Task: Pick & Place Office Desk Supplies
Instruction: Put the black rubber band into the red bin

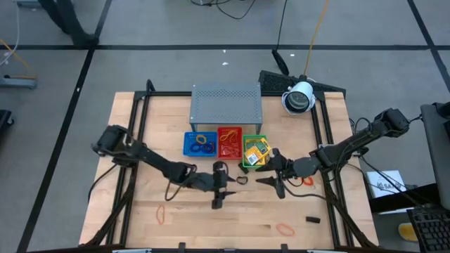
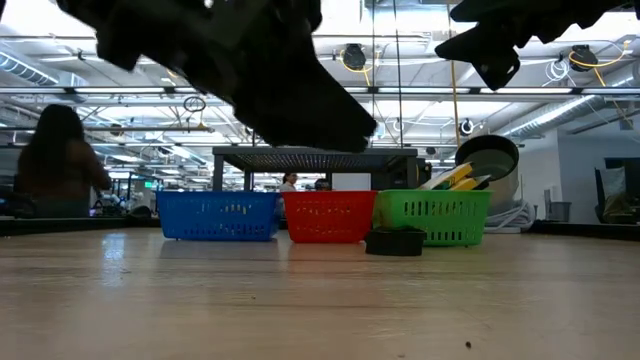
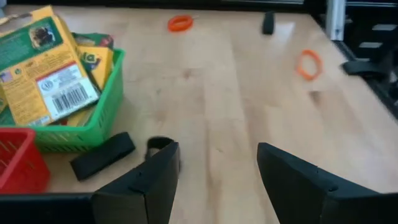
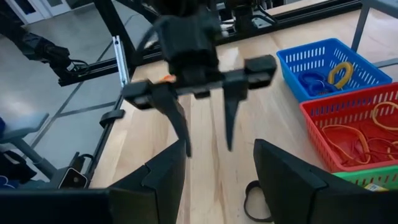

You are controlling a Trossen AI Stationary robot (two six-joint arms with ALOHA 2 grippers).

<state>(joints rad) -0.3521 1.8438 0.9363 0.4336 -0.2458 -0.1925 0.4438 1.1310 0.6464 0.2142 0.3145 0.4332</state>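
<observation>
Yellow-and-green packets (image 3: 46, 71) stand in the green tray (image 3: 93, 134). Orange rubber bands (image 4: 357, 140) lie in the red tray (image 4: 336, 158), and blue rings plus a yellow one (image 4: 329, 78) lie in the blue tray (image 4: 298, 59). A flat black piece (image 3: 102, 155) and a small black ring (image 3: 160, 143) rest on the table before the green tray. Loose orange rings (image 3: 180, 23) (image 3: 308, 63) lie farther out. My left gripper (image 1: 221, 195) hovers open in front of the trays. My right gripper (image 1: 275, 185) hovers open beside the green tray, facing the left gripper (image 4: 208, 149).
The grey perforated shelf (image 1: 226, 102) stands behind the three trays. A white round device (image 1: 299, 97) sits at the far right. Orange bands (image 1: 160, 214) (image 1: 285, 228) and a black piece (image 1: 313, 219) lie near the table's near edge. Black rails (image 1: 133, 176) run along both sides.
</observation>
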